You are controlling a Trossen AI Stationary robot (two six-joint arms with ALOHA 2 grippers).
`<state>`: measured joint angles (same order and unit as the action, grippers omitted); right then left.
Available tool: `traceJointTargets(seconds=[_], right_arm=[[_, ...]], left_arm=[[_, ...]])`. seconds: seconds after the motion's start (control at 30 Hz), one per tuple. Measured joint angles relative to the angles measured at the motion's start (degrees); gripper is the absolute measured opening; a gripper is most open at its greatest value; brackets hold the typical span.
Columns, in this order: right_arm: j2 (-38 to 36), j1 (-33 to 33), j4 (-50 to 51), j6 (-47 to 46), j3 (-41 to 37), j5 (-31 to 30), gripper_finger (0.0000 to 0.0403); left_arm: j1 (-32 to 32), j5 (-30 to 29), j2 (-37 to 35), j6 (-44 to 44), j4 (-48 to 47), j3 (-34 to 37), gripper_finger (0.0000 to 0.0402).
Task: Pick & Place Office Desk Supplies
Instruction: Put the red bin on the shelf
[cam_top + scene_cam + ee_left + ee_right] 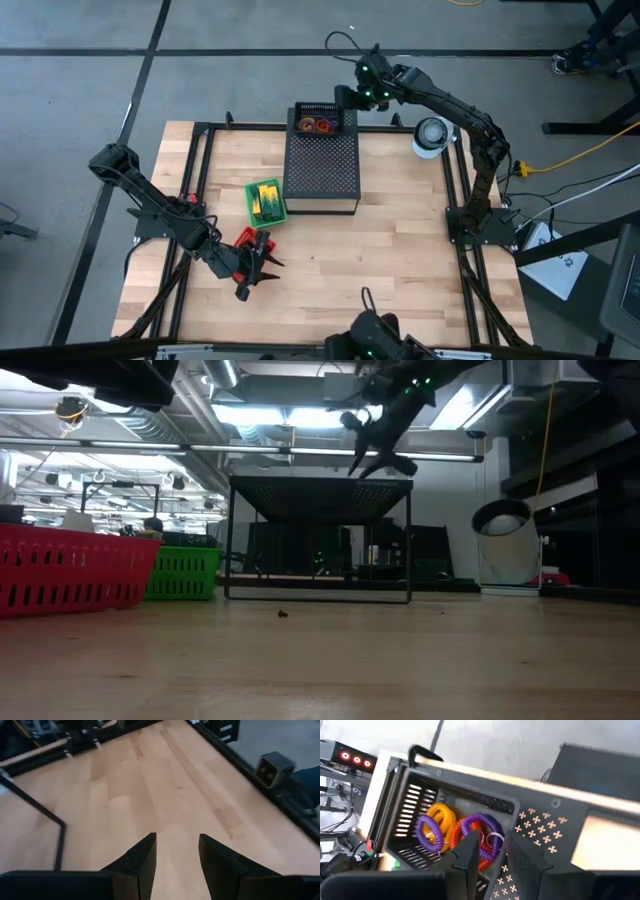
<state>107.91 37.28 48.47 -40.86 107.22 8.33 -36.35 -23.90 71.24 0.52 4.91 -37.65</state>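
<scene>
Just below the parted, empty right gripper (487, 851): coiled rings (462, 832) in the black basket on the perforated stand, liable to snag a fingertip on withdrawal.

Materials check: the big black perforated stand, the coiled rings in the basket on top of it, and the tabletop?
Large black perforated stand: looks like matte-painted sheet metal, given punched hole patterns. Coiled purple, orange and red rings: probably glossy plastic, spiral-wound with a sheen. Pale tabletop: wood planks with visible grain, satin finish.
</scene>
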Motion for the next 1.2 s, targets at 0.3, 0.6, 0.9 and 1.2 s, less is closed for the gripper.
traceJointTargets(seconds=[0.3,0.6,0.9,1.2], right_arm=[[-10.20,-3.40,0.33,11.07,0.08,-8.40,0.0100],[-13.19,-19.69,3.22,18.02,0.04,-13.89,0.0100],[-12.56,-25.50,3.12,18.58,0.00,-14.54,0.0100],[-12.55,-26.36,2.97,18.49,0.00,-13.69,0.0100]], left_arm=[[0.01,-13.60,-1.23,-1.67,-7.98,0.00,0.0141],[-4.83,-2.63,-2.97,6.41,-39.13,-5.50,0.0141],[-15.92,3.49,-2.59,15.88,-47.39,-16.50,0.0141],[-17.32,3.92,5.60,18.19,-48.99,-14.95,0.0141]])
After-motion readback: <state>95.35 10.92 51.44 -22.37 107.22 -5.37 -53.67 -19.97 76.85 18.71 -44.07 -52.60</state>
